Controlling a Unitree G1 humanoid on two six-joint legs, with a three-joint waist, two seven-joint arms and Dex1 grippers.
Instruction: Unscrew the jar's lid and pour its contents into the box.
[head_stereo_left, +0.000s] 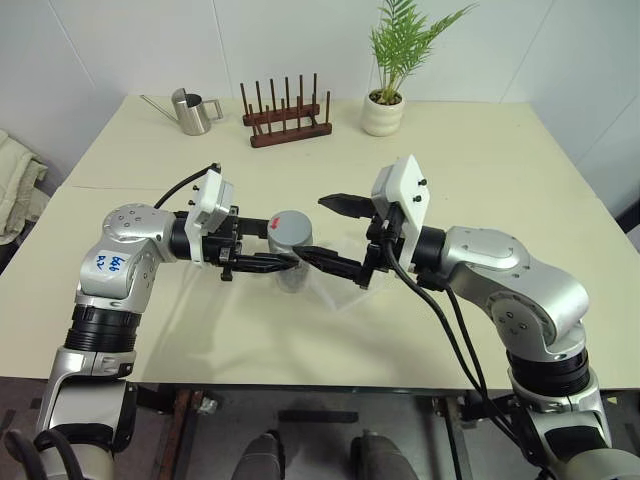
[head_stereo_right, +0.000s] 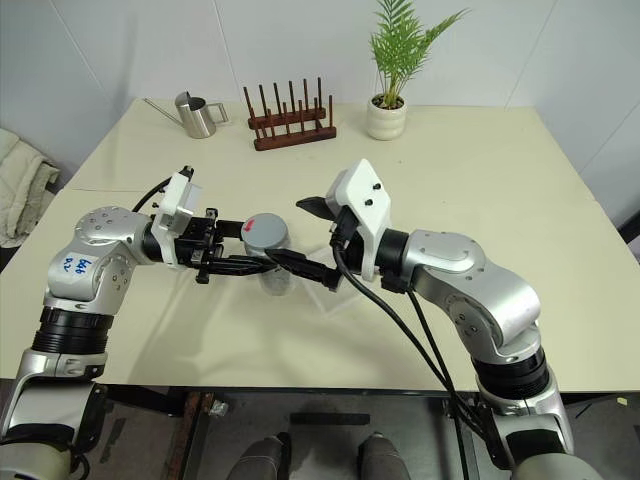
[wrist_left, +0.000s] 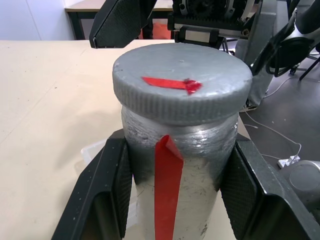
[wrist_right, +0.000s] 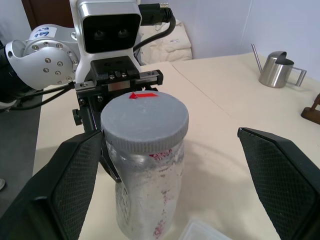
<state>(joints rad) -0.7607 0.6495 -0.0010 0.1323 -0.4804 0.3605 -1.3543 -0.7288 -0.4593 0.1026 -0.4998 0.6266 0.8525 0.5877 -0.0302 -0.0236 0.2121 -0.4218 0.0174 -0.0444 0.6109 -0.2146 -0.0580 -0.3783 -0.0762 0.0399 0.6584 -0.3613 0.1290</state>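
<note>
The jar (head_stereo_left: 292, 270), silvery-grey with a red strip down its side, hangs upright a little above the table. My left gripper (head_stereo_left: 283, 256) is shut on its body below the lid; both pads (wrist_left: 112, 190) press the wall. The grey lid (wrist_left: 181, 82) with a red mark sits on top of the jar. My right gripper (head_stereo_left: 312, 230) faces the jar from the right and is open. One of its fingers (wrist_right: 75, 175) is close beside the jar and the other is well clear. The box (wrist_left: 91, 149), a clear tray, lies on the table to the right of the jar. The contents are hidden inside the jar.
At the table's far side stand a steel watering can (head_stereo_left: 195, 110), a brown peg rack (head_stereo_left: 288, 120) and a white plant pot (head_stereo_left: 383, 114). Cables hang from both wrists.
</note>
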